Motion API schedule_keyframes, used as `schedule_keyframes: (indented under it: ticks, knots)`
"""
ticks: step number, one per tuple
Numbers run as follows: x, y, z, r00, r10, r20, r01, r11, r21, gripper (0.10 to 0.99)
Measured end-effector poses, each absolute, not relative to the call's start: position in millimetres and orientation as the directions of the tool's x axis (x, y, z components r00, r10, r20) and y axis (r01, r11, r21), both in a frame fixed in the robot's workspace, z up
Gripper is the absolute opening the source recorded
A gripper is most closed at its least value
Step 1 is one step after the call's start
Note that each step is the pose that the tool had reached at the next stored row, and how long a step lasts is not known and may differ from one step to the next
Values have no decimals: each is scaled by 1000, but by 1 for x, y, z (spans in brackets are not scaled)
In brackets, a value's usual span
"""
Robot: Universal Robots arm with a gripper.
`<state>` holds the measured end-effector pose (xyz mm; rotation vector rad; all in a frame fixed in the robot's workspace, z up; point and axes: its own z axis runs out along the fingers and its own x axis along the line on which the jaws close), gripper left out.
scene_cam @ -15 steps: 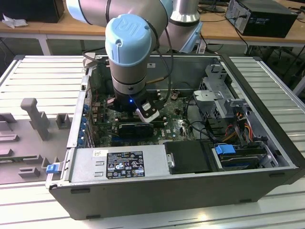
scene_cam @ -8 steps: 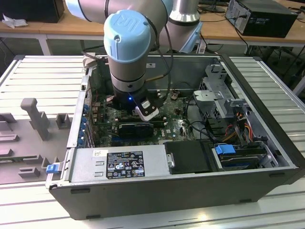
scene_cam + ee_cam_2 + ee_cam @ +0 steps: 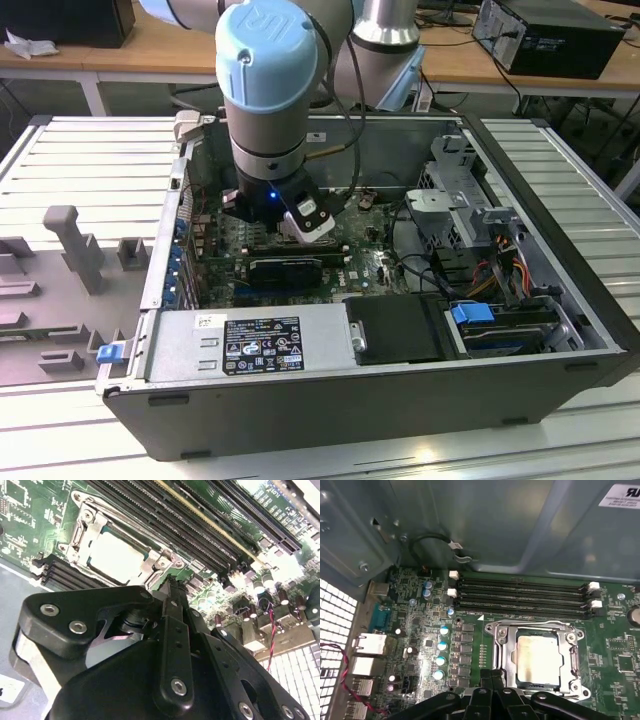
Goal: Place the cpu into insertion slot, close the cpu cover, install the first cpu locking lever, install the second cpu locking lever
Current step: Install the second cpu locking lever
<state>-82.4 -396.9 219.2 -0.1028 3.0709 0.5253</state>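
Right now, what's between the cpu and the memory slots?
In the first wrist view, the cpu cover's silvery frame edge and a strip of green board separate the cpu from the memory slots.

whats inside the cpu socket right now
The cpu lies in the socket, with the cover framing it. The hand covers the socket's near edge, and the contacts beneath the chip are hidden.

We see the cpu (image 3: 538, 659) as pale, smooth metal with a soft sheen, the cpu cover (image 3: 504, 650) bright silvery metal, the gripper (image 3: 170, 587) matt black plastic with shiny screws, the motherboard (image 3: 420, 630) glossy green.
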Motion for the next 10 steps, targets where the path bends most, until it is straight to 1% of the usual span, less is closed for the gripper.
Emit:
schedule_keyframes:
  ticks: [7,10]
  knots:
    - [-82,-397,233,-998,-61,-35,-69,941,330,106]
    - [-82,-397,233,-998,-61,-35,-69,941,331,106]
